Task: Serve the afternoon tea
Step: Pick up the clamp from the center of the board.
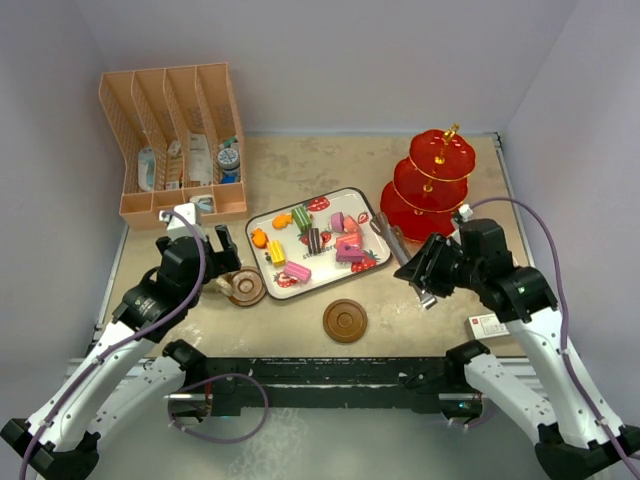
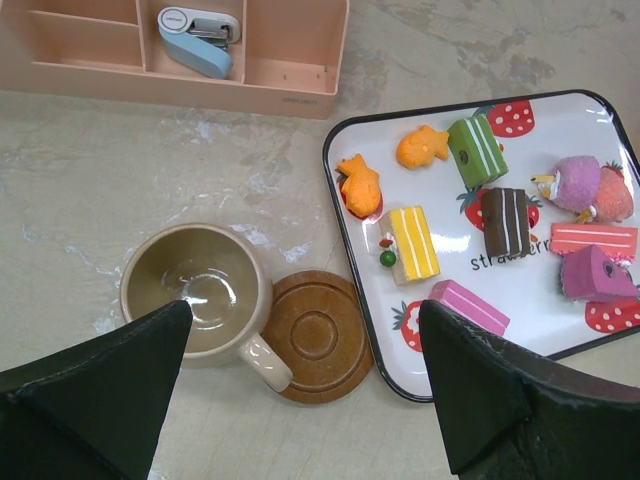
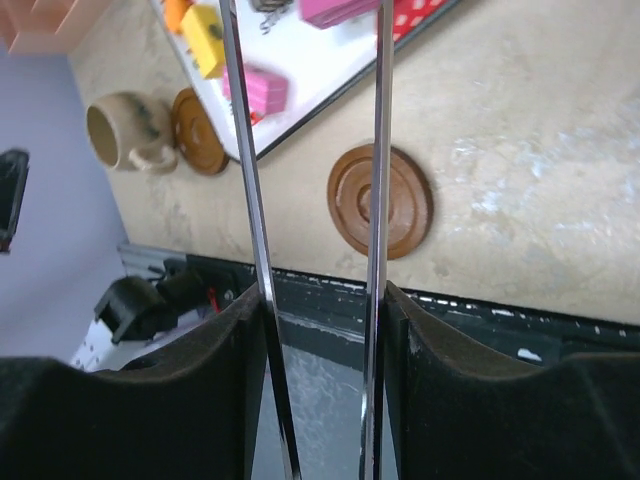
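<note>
Peach divided rack (image 1: pixel 170 150) at 10 o'clock on the beige table (image 1: pixel 300 165), toiletries upright in its slots, pale blue gadget (image 2: pixel 198 40) in a front compartment; metal tongs (image 1: pixel 393 238) at 3 o'clock; small white box (image 1: pixel 488 326) at 4 o'clock.

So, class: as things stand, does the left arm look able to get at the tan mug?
Probably yes: the left pincer hangs open over the tan mug, which stands upright beside a saucer with nothing covering it.
</note>
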